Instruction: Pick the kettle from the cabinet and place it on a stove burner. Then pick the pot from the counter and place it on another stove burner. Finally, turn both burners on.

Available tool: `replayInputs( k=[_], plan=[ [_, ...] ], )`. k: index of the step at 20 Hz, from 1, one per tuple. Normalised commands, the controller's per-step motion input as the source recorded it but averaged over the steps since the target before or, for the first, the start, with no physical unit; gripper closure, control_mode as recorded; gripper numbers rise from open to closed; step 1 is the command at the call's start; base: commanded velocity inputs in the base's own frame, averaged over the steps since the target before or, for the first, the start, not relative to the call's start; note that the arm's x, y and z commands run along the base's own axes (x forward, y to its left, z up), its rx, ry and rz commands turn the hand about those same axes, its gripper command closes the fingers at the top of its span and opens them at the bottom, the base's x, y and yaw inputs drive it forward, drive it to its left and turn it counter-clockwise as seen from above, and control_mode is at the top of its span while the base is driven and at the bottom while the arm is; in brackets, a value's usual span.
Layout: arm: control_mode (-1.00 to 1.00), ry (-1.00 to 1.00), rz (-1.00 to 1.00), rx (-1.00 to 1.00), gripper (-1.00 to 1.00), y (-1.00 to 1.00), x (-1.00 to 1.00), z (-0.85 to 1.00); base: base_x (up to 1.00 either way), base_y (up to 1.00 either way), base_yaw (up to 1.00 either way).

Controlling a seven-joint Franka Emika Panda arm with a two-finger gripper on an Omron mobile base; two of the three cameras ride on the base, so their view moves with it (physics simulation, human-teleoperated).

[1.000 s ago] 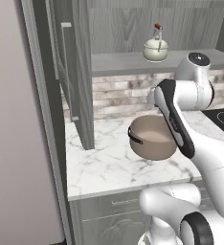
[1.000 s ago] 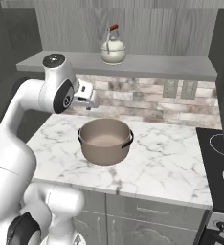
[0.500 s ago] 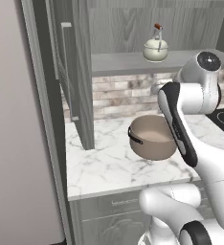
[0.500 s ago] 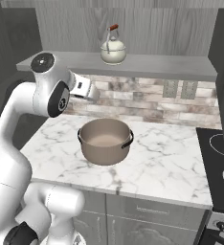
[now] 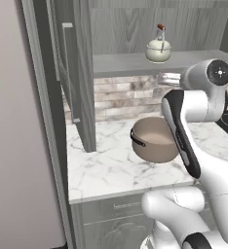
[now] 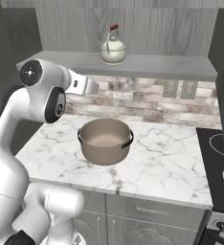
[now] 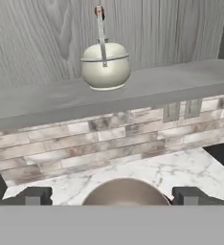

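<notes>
The cream-white kettle [image 7: 106, 65] stands upright on the grey cabinet shelf [image 7: 190, 80], its arched handle pointing up; it is also on the shelf [image 6: 157, 64] as the kettle [image 6: 113, 50] and the kettle [image 5: 159, 49]. My gripper [image 7: 113, 196] is open, its fingertips [image 7: 35, 195] far apart with nothing between them. It hangs below and in front of the shelf, short of the kettle, above the taupe pot [image 6: 105, 140]. The pot [image 5: 154, 141] sits on the marble counter [image 6: 166, 162]. The black stove [image 6: 219, 158] with white burner rings lies at the right.
The dark cabinet door [image 5: 82, 73] stands open at the left of the counter [image 5: 106, 168], next to a tall pale wall. A brick backsplash [image 6: 147, 95] with outlets runs under the shelf. Stove knobs [image 6: 219, 225] sit on the front panel.
The arm's upper joint has swung sideways, away from the kettle's side, while the hand stayed under the shelf and rose slightly. The gripper stays open. Kettle and pot have not moved.
</notes>
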Motion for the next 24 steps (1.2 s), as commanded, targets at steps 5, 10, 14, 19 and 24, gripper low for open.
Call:
replayInputs(
  k=[5, 10, 14, 19, 24],
  plan=[
    [-1.00, -0.18, -0.02, 0.00, -1.00, -0.02, 0.00, 0.46, 0.00, 0.00, 0.00],
    [-1.00, -0.09, -0.01, 0.00, -1.00, -0.01, 0.00, 0.49, 0.00, 0.00, 0.00],
    [-1.00, -0.05, 0.00, 0.00, -1.00, -0.01, 0.00, 0.48, 0.00, 0.00, 0.00],
    [-1.00, -0.02, 0.00, 0.00, -1.00, -0.03, 0.00, 0.30, 0.00, 0.00, 0.00],
    [-1.00, 0.00, 0.00, 0.00, -1.00, 0.00, 0.02, 0.01, 0.00, 0.00, 0.00]
  ],
)
